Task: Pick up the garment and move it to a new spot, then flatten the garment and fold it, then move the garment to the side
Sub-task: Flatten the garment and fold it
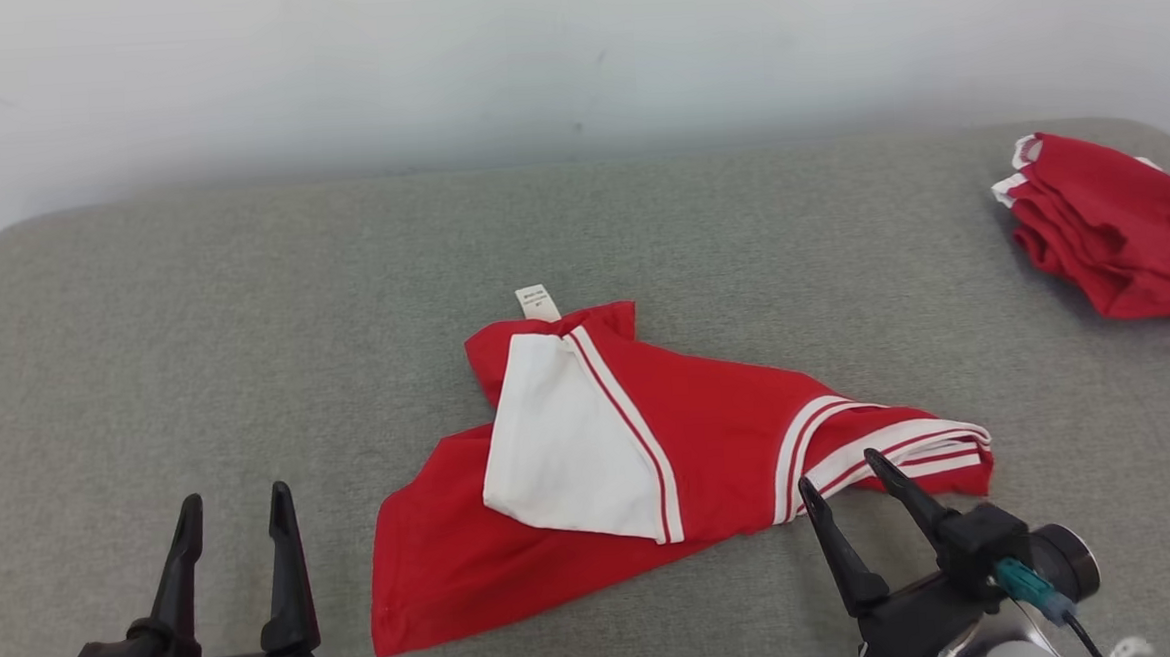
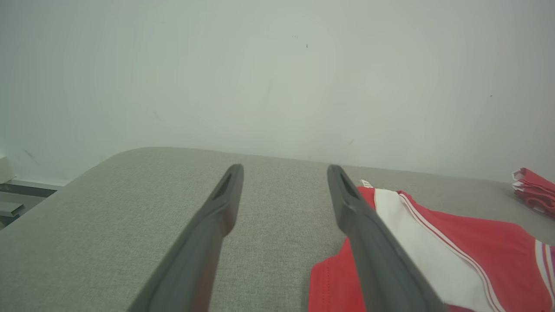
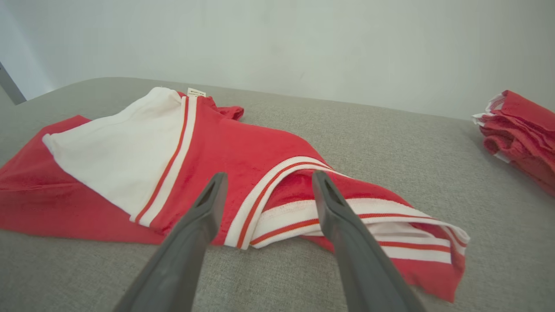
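A red garment (image 1: 711, 432) with white panels and striped trim lies crumpled in the middle of the grey surface (image 1: 244, 316); a small white label sticks out at its far edge. My right gripper (image 1: 843, 467) stands open just in front of the garment's striped right end, its fingertips (image 3: 323, 180) over the striped trim (image 3: 277, 216) without holding it. Off to the left, my left gripper (image 1: 235, 497) is open over bare cloth, apart from the garment. In the left wrist view the left gripper (image 2: 284, 171) shows spread fingers and the garment (image 2: 455, 242) to their right.
A second red pile of folded cloth (image 1: 1120, 225) sits at the far right corner, also seen as the red pile (image 3: 520, 130) and the red pile (image 2: 533, 190). A pale wall (image 1: 571, 59) backs the grey surface, whose rounded left corner (image 2: 112, 160) drops off.
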Controlling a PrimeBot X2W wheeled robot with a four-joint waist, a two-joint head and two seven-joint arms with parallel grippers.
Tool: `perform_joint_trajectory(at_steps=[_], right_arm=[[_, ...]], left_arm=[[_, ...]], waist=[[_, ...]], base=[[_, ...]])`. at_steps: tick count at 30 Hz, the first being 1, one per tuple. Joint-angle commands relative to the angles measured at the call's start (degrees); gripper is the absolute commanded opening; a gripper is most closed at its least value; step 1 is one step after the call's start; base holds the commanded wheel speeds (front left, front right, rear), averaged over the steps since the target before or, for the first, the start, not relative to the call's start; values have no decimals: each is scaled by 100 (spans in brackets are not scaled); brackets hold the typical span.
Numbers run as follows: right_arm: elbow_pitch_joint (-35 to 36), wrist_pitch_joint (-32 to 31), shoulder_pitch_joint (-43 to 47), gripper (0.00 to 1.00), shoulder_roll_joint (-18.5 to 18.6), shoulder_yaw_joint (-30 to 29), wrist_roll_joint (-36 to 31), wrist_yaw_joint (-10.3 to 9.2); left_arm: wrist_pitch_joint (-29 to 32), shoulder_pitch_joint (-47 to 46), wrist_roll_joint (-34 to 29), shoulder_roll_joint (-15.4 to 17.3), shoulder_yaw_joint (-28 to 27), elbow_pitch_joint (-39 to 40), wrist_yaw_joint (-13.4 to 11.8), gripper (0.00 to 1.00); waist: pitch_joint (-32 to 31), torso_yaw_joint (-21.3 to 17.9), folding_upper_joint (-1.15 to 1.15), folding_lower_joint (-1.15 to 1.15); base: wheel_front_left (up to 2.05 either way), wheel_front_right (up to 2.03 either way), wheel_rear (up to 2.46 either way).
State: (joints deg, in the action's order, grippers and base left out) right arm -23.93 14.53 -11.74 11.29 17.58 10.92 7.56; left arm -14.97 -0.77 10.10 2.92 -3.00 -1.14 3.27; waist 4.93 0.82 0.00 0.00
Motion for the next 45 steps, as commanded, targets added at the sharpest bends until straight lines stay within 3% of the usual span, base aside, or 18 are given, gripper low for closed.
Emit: perform_joint_trajectory(at_steps=[1,13,14,15,16,24,36,45], right_arm=[[-173,-34,-154,100,36,62,36,-18],[-1685,-35,-978,100,-3,537,409,-18],[-1767,-32,-1043,89,-30,582,481,-18],[-1849,-26,-1091,49,-43,638,550,-18],[-1930,-12,-1136,0,-37,707,584,-18],[-1828,67,-1249,0,19,881,780,-18],[729,68,42,0,175,438,872,-17],[1757,-371,97,0,280,232,728,-18]], left_arm=[[-26,-73,29,-2,26,6,-26,100],[-26,-162,154,-2,211,-99,-31,100],[-26,-174,157,-2,208,-112,-29,100],[-26,-181,162,-1,207,-122,-27,100],[-26,-183,161,-3,207,-138,-25,100],[-26,-162,123,-2,230,-227,6,100],[-19,60,95,-2,281,-285,22,100],[-19,-38,70,-2,361,-261,50,100]], waist=[[77,116,0,0],[259,557,0,0],[266,573,0,0],[272,585,0,0],[277,593,0,0],[185,543,0,0],[-137,177,0,0],[-53,150,0,0]], base=[[0,0,0],[0,0,0],[0,0,0],[0,0,0],[0,0,0],[0,0,0],[0,0,0],[0,0,0]])
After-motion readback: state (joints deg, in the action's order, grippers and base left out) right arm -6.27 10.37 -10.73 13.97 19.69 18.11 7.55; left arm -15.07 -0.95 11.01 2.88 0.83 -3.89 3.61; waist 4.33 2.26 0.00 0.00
